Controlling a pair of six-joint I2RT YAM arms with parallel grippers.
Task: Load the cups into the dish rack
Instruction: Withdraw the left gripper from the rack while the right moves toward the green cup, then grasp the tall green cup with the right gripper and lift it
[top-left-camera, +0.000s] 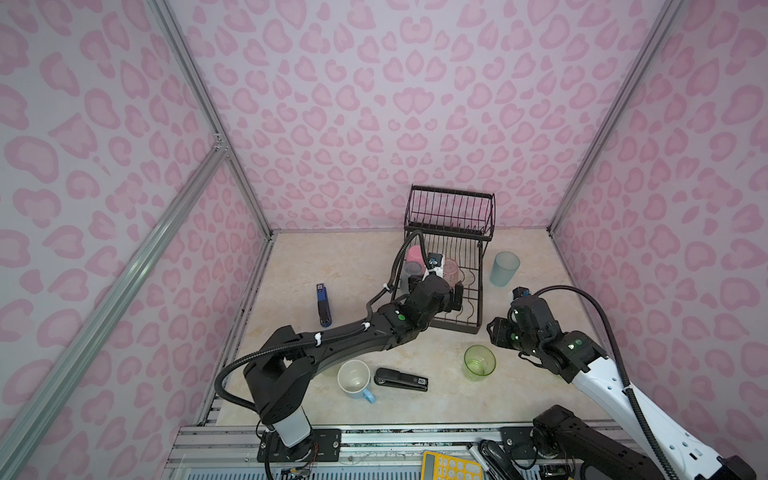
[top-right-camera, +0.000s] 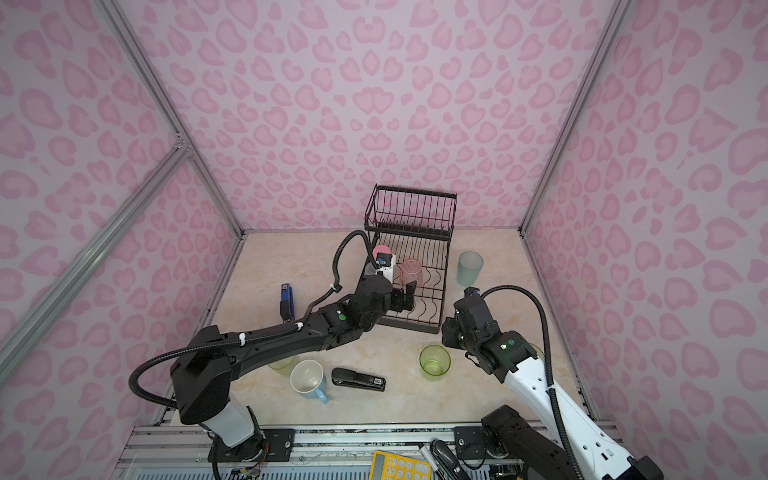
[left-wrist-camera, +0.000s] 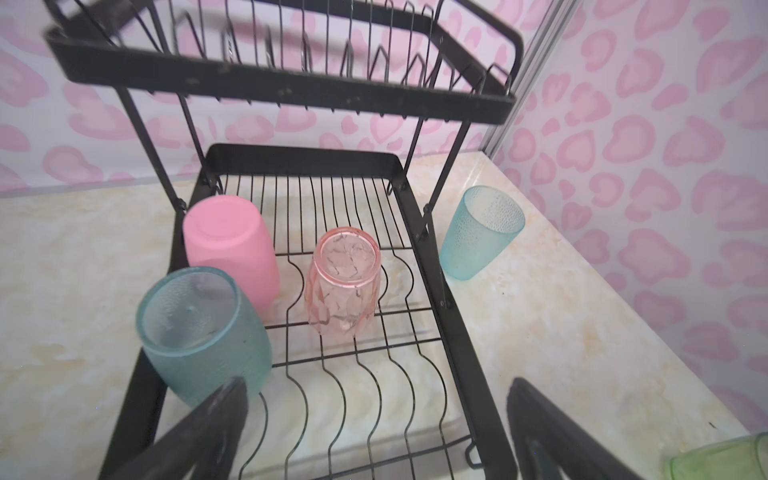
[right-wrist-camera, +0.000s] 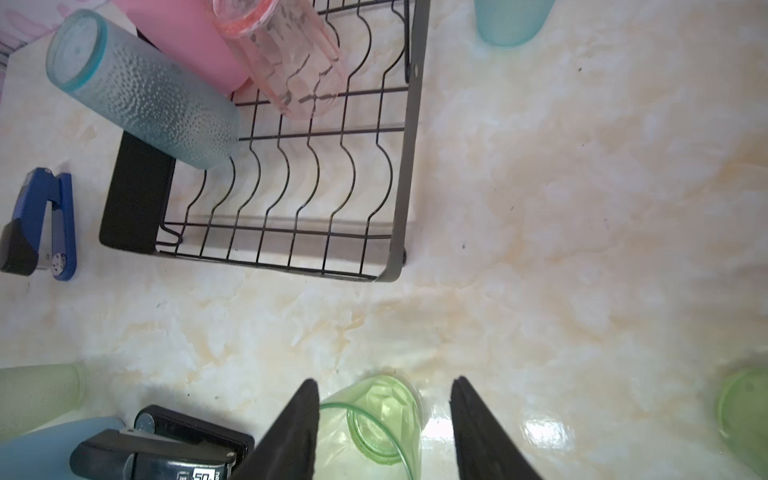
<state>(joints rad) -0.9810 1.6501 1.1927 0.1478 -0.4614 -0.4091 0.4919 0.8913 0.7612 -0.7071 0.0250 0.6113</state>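
Because the clear green faceted plastic cup (right-wrist-camera: 374, 419) sits off-centre between the parted jaws of my right gripper (right-wrist-camera: 384, 380), one finger at its rim and the other apart from it, I judge a squeeze could shove or tip it toward the black stapler (top-left-camera: 401, 379) at its nine o'clock. It stands on the table, about five o'clock from the black wire dish rack (top-left-camera: 480, 291), not yet loaded. My right arm is folded, wrist pitched down, gripping nothing. My left arm reaches long; the left gripper (left-wrist-camera: 376, 380) hangs spread wide and empty over the rack's lower tray, beside an inverted pink tumbler (left-wrist-camera: 230, 249).
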